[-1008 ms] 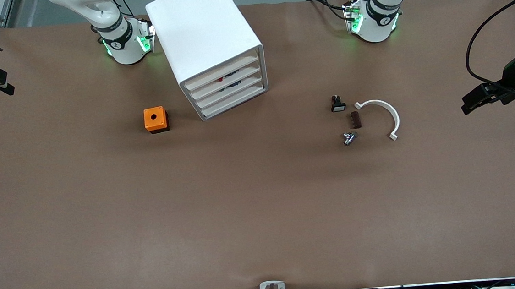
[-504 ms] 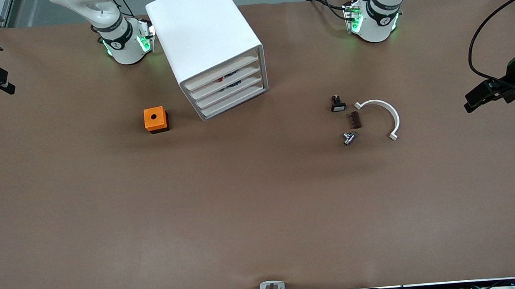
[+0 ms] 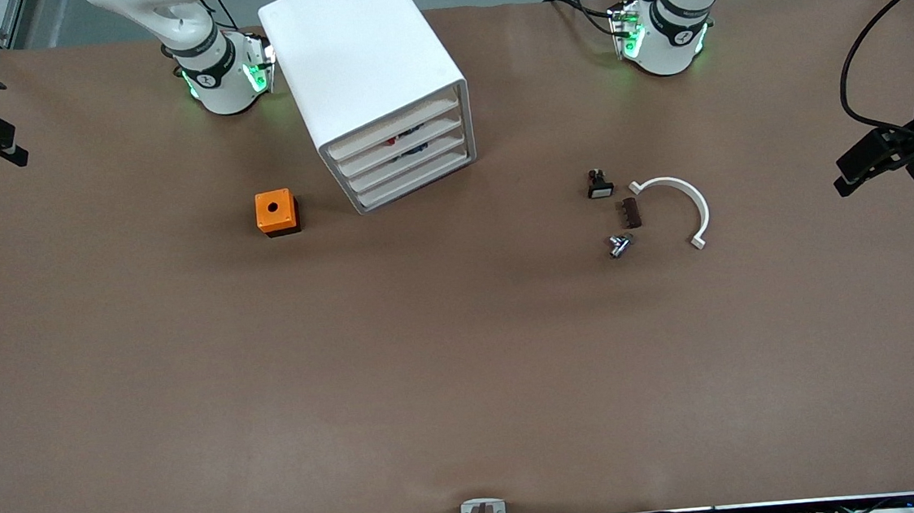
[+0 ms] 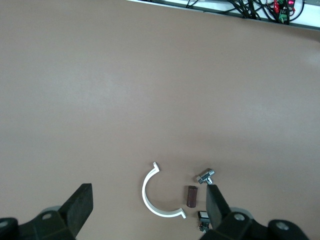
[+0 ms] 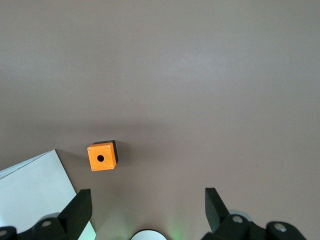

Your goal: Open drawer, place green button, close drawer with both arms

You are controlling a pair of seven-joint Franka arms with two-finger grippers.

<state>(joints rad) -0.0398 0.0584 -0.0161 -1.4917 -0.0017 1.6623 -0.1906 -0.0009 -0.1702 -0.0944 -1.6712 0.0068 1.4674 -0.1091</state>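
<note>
Front view: both hands (image 3: 847,183) (image 3: 13,158) hang at table (image 3: 467,386) ends.

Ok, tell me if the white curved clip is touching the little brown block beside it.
Apart. The front view shows a strip of bare table between the white curved clip and the brown block; the left wrist view shows the same gap.

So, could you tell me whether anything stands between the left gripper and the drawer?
Only low parts: a black switch, brown piece, metal fitting and white curved clamp lie on the table between the open left gripper, over the left arm's end, and the closed drawer. It could probably pass above them.
</note>
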